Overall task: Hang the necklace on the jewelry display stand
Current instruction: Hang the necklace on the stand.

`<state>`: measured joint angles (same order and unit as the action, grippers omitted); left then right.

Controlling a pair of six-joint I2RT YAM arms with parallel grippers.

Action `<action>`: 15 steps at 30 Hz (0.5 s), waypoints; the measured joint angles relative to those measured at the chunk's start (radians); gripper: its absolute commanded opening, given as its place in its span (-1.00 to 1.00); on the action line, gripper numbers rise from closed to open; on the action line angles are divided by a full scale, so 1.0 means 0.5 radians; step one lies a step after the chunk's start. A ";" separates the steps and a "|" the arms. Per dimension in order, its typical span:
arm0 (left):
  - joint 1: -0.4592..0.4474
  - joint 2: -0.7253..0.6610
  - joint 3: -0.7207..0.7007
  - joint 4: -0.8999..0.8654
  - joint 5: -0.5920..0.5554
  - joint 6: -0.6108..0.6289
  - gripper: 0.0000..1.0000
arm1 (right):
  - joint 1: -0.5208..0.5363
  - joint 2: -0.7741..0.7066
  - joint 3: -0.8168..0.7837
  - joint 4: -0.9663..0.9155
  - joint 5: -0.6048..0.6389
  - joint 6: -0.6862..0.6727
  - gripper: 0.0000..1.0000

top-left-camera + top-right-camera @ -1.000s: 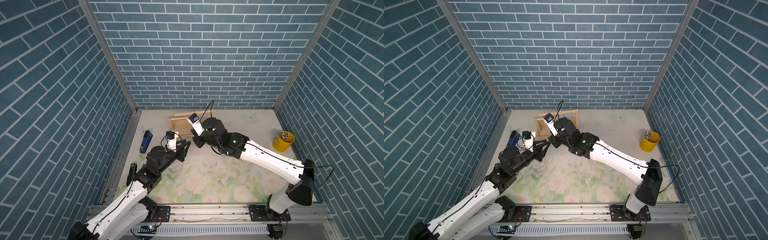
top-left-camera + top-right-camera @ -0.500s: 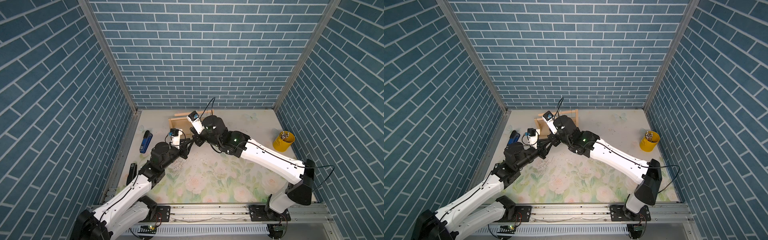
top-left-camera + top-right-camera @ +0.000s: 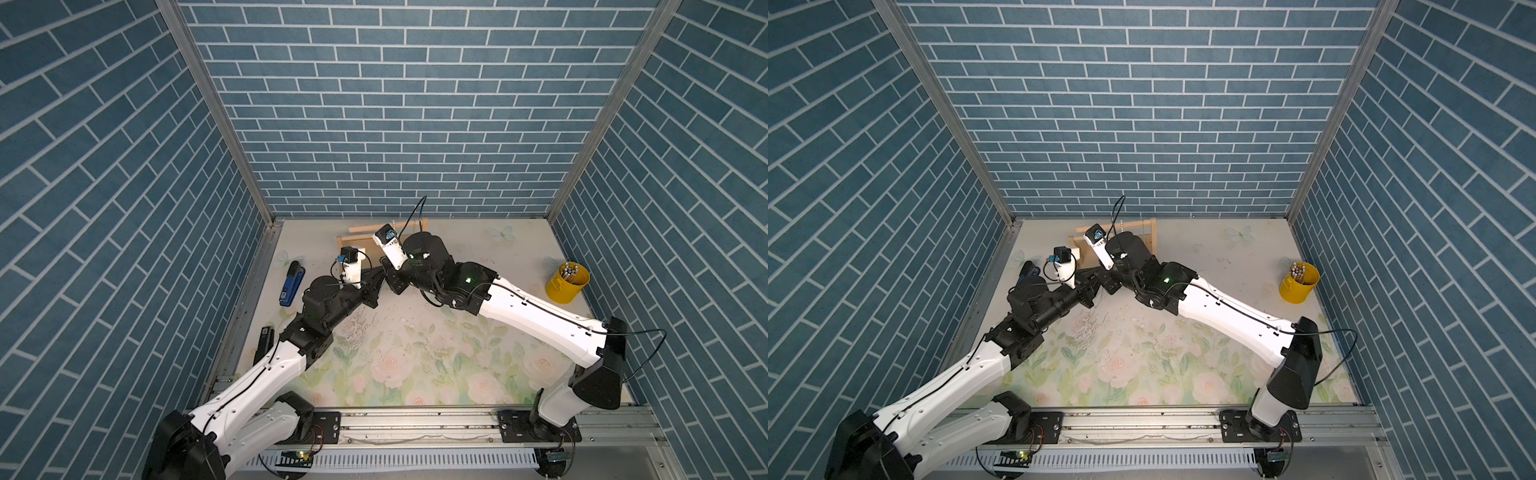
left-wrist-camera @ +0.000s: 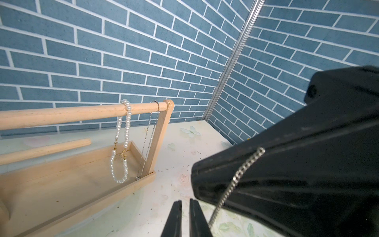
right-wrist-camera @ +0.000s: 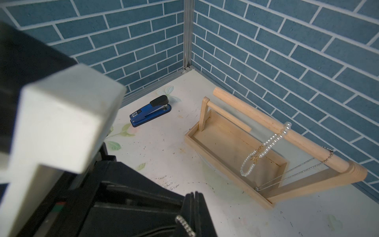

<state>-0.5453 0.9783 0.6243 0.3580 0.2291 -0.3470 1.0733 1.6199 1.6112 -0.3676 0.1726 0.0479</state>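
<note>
The necklace (image 4: 235, 182), a silver link chain, is clamped in the closed jaws of the right gripper (image 5: 193, 197) and hangs down its side. It runs just beside the left gripper (image 4: 185, 203), whose jaws stand nearly together; whether they catch the chain I cannot tell. Just beyond both grippers, by the back wall, stands the jewelry display stand (image 4: 61, 116). A pearl string (image 4: 128, 123) and a bead chain (image 4: 150, 131) hang from its top bar. A blue stapler (image 5: 150, 111) lies past the left gripper.
</note>
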 measured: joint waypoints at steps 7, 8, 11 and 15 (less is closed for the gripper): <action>0.000 -0.070 -0.031 -0.009 -0.014 0.005 -0.44 | 0.000 0.000 0.000 -0.001 0.031 0.001 -1.00; 0.000 -0.097 -0.043 -0.017 -0.016 0.005 -0.43 | 0.000 0.000 0.000 -0.002 0.038 0.000 -1.00; 0.000 -0.176 -0.073 -0.042 -0.021 0.005 -0.37 | 0.000 0.000 0.000 -0.005 0.053 0.001 -1.00; 0.000 -0.237 -0.093 -0.065 -0.020 0.005 -0.35 | 0.000 0.000 0.000 -0.015 0.060 0.005 -1.00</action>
<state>-0.5453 0.8597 0.5777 0.3256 0.2192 -0.3447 1.0733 1.6199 1.6112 -0.3752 0.2024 0.0502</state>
